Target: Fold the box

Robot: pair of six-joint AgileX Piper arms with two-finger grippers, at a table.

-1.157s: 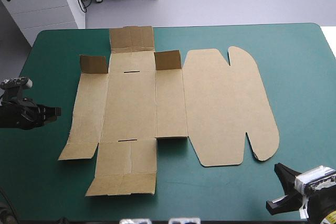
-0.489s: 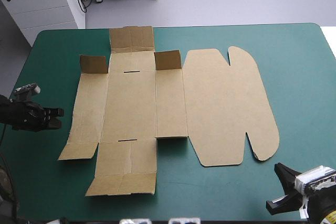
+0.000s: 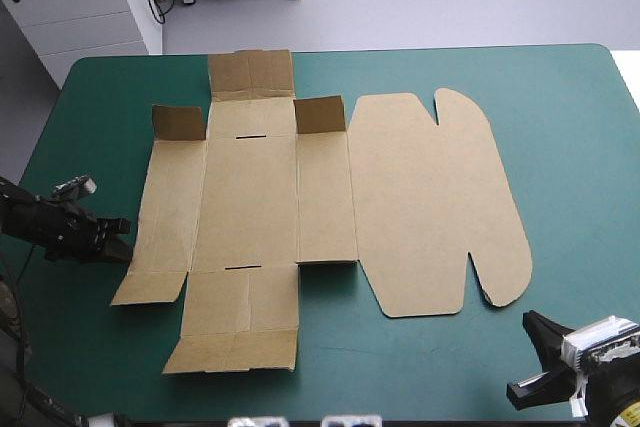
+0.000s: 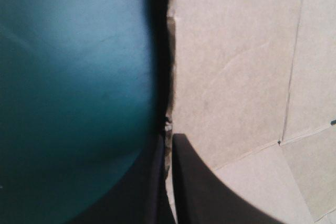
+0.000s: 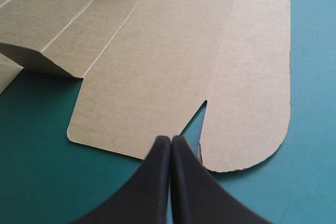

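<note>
The brown box (image 3: 330, 197) lies opened flat mid-worktop (image 3: 570, 97) on the teal-green cover, with three small flaps at its far side standing up. The left gripper (image 3: 118, 239) has its fingers pressed together, tips at the box's left edge (touching, it seems). The right gripper (image 5: 170, 141) also has its fingers together, just short of the rounded lid's near edge.
</note>
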